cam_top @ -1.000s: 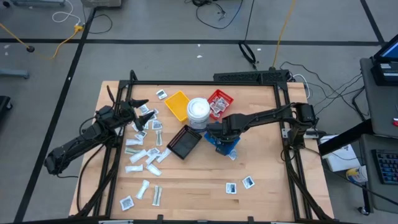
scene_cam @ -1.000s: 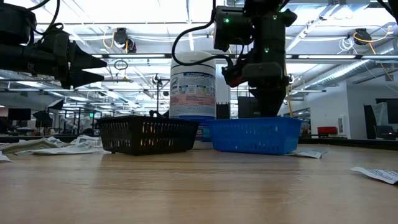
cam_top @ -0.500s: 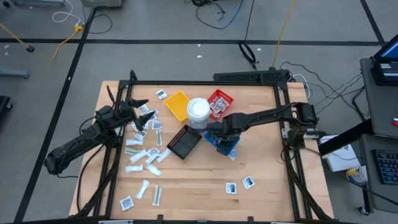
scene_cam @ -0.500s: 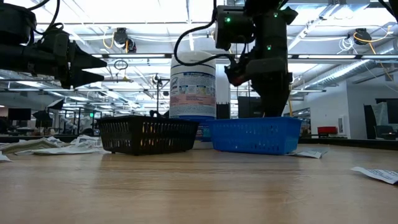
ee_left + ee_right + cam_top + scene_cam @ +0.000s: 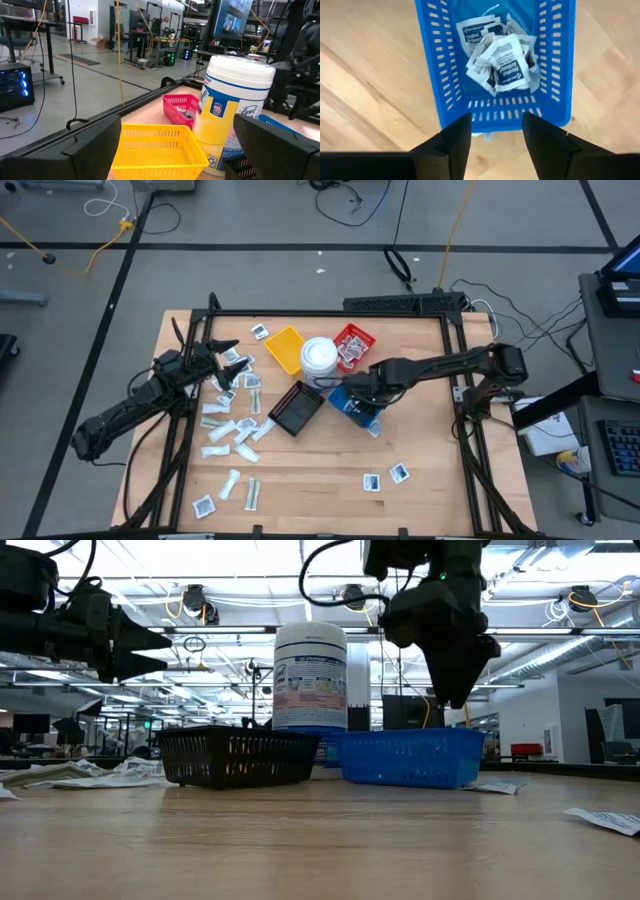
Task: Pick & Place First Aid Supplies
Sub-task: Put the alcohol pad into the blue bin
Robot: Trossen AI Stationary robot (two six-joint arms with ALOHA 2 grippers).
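Several small white packets (image 5: 500,62) lie heaped in the blue tray (image 5: 555,65), which stands on the table right of the black tray (image 5: 297,410). My right gripper (image 5: 496,122) hangs open above the blue tray's near end, pointing down with nothing between its fingers; in the low view the right gripper (image 5: 455,690) is clear of the blue tray's rim (image 5: 405,735). More packets (image 5: 232,432) lie flat, scattered across the table's left part. My left gripper (image 5: 232,358) waits open and level above them at the far left.
A yellow tray (image 5: 285,348), a round white tub (image 5: 318,360) and a red tray (image 5: 352,345) stand in a row behind the black and blue trays. Two packets (image 5: 385,477) lie near the front right, with bare wood around them.
My right gripper has risen out of the blue tray until its fingers are clear above the rim, rolling about its own axis and shifting a little toward the table's right edge. The trays and the scattered packets have stayed where they were.
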